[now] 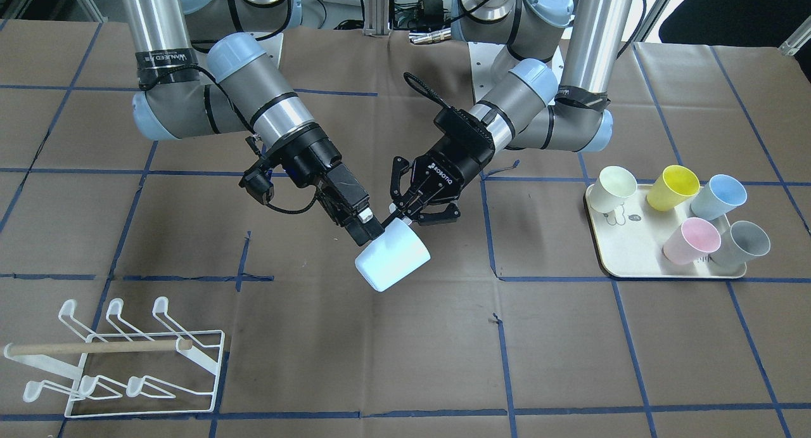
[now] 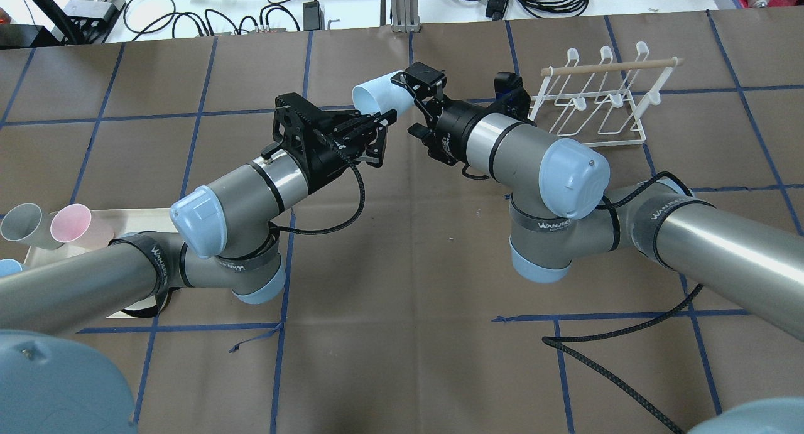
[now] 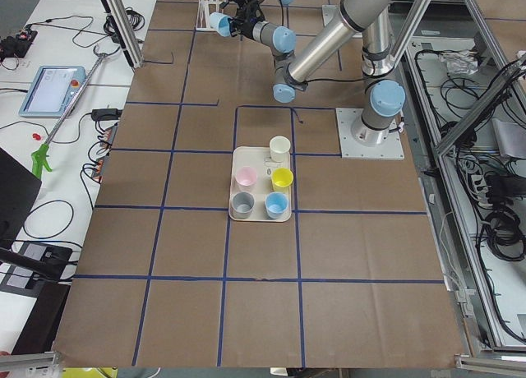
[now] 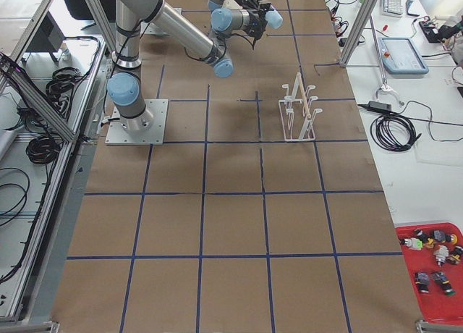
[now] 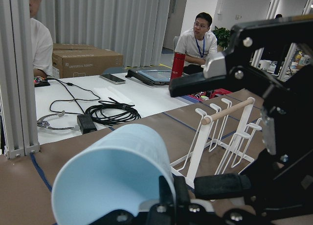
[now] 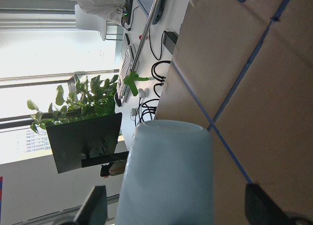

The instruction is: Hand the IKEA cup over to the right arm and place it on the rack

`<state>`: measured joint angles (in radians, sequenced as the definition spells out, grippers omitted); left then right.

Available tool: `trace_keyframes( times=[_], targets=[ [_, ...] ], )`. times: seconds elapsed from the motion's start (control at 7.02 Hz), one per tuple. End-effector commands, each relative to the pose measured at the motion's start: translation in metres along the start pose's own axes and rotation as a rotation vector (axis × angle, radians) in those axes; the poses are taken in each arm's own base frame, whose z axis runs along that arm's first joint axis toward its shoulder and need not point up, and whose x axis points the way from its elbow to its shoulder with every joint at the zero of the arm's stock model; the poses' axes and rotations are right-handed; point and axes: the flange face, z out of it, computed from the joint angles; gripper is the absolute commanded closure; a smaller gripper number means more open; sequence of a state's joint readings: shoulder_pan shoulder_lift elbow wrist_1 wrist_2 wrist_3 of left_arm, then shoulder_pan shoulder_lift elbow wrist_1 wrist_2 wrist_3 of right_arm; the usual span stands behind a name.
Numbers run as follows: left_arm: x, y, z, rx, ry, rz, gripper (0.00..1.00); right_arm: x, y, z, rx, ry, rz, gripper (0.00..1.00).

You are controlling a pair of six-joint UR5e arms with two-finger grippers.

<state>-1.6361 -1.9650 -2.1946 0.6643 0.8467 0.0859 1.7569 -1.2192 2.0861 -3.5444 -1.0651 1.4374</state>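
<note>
The pale blue IKEA cup [image 1: 393,260] hangs in the air over the table's middle, between both grippers. My left gripper [image 1: 404,217] is shut on its rim, as the left wrist view [image 5: 171,186] shows, with the cup [image 5: 107,176] beside the pinched fingers. My right gripper [image 2: 409,105] is open, with one finger on each side of the cup [image 2: 377,93]. In the right wrist view the cup [image 6: 166,176] stands between the spread fingers [image 6: 93,205], base pointing away, with small gaps. The white wire rack [image 1: 218,362] with its wooden dowel [image 1: 95,347] stands empty.
A cream tray [image 1: 633,254] on the robot's left side holds several cups in cream, yellow, blue, pink and grey. The rack [image 2: 641,129] sits just beyond the right wrist. A braided cable [image 2: 603,340] hangs from the right arm above the brown paper with blue tape lines.
</note>
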Motion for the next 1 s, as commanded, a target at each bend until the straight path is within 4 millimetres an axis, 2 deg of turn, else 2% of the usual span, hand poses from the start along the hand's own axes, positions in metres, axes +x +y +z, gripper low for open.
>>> trace_keyframes(
  times=[0.0,0.28,0.85],
  targets=[
    [0.001,0.000,0.000,0.001,0.001,0.001,1.00,0.003,-0.001,0.005,-0.018,0.004,0.045,0.01],
    [0.001,0.000,0.000,0.001,0.001,0.001,1.00,-0.005,-0.005,0.011,-0.015,-0.006,0.038,0.01],
    [0.001,0.000,0.000,0.000,0.002,0.001,1.00,-0.002,-0.016,0.034,-0.014,0.000,0.042,0.01]
  ],
)
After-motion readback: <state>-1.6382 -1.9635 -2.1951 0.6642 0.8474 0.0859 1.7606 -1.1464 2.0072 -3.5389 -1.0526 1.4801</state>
